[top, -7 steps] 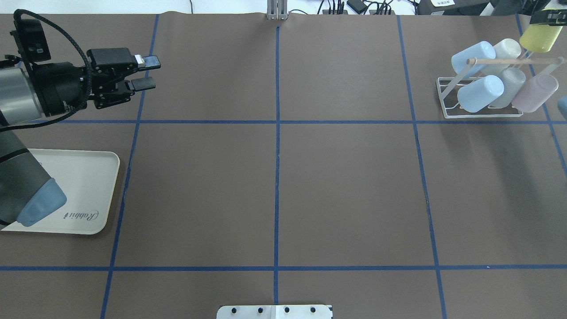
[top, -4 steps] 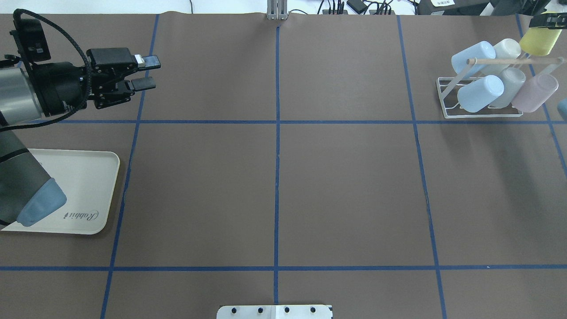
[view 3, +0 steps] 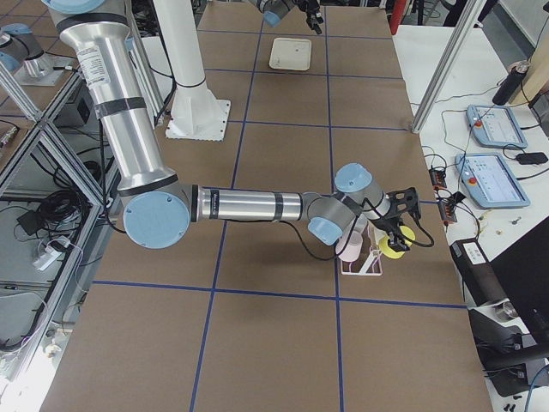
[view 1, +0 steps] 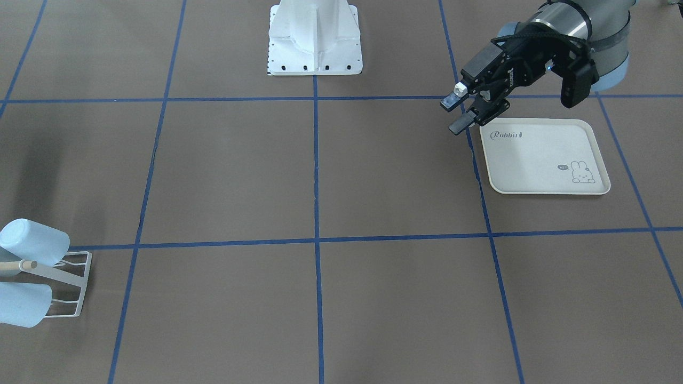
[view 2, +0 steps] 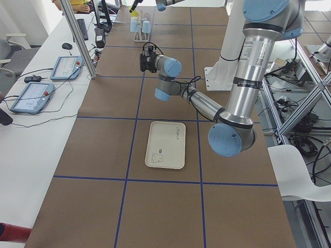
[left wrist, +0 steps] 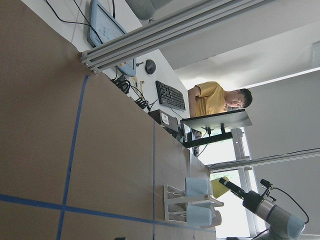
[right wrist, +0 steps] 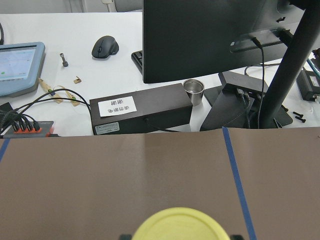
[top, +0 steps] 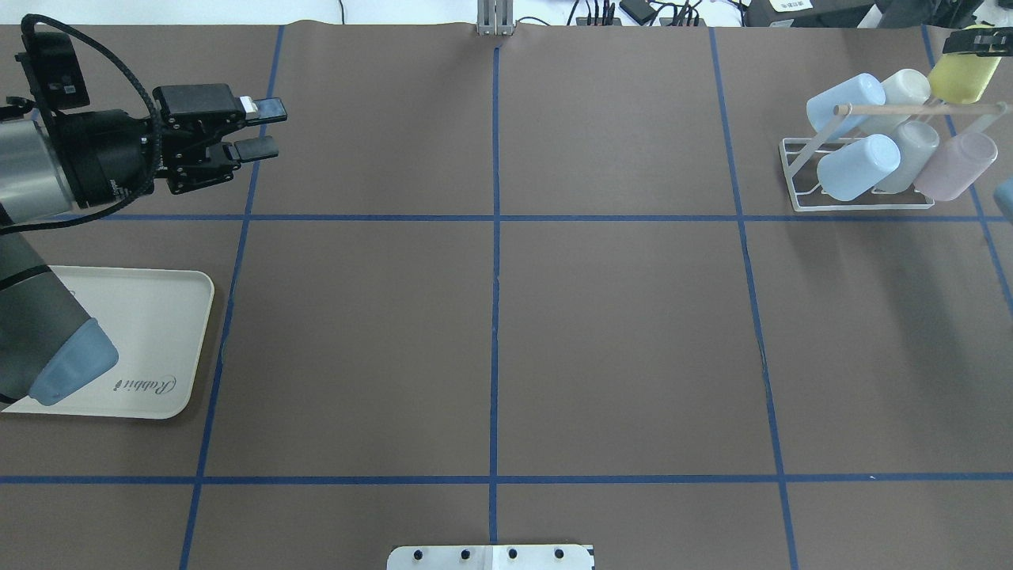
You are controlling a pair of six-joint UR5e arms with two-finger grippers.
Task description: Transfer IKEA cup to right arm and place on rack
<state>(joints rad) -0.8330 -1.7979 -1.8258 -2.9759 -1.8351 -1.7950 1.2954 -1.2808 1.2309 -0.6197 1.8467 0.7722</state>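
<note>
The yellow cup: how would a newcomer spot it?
In the overhead view, go to the far right corner of the table, where a white wire rack holds five pale cups: two blue, two white, one pink. Near its wooden peg, the yellow cup hangs in the right arm's jaws, the only yellow one.

yel. cup (top: 959,77), wht rack (top: 815,141), brown tbl (top: 617,332)

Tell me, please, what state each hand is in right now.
Left hand: open, empty.
Right hand: closed on the yellow cup.
</note>
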